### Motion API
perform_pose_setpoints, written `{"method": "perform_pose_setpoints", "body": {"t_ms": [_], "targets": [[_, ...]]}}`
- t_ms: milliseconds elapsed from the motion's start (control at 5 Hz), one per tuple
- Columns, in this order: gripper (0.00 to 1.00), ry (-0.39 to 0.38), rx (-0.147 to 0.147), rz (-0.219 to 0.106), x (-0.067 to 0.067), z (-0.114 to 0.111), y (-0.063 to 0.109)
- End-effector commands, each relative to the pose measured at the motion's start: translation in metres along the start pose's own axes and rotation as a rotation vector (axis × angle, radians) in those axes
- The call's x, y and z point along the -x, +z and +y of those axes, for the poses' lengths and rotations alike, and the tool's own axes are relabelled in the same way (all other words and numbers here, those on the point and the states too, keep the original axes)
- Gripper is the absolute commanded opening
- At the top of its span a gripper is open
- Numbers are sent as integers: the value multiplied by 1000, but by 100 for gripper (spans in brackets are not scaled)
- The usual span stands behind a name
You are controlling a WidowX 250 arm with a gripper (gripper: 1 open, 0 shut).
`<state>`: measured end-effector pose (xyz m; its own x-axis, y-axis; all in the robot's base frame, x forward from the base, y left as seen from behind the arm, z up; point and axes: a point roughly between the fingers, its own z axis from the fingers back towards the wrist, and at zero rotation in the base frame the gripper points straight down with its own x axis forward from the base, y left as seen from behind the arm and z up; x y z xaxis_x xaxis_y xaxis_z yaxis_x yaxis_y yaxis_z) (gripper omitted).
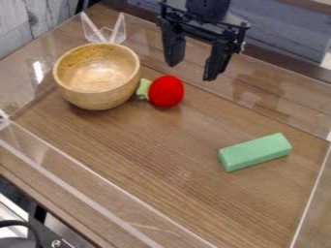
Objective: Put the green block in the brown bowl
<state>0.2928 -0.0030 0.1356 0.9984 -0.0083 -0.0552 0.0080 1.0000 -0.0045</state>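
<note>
The green block (255,152) lies flat on the wooden worktop (142,165) toward the right side of the camera view, its long axis running left to right and tilted so the right end sits slightly farther back. The brown bowl (97,77) stands upright at the far left, a red ball (165,91) just beside it. The pincer (192,64) hangs at the back, fingers spread wide, holding nothing, well apart from the block.

Bowl (97,77) far left, ball (165,91) just right of it, block (255,152) near right, well apart.
</note>
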Motion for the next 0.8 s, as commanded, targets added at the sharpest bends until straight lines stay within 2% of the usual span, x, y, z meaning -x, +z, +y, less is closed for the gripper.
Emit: {"method": "perform_pose_setpoints", "body": {"t_ms": [0,200,400,600], "targets": [[100,-5,11,25,-1,-7,-6],[100,-151,17,41,6,-33,-21],[100,-349,20,26,8,-65,-42],[100,-496,15,-4,6,-90,-67]]}}
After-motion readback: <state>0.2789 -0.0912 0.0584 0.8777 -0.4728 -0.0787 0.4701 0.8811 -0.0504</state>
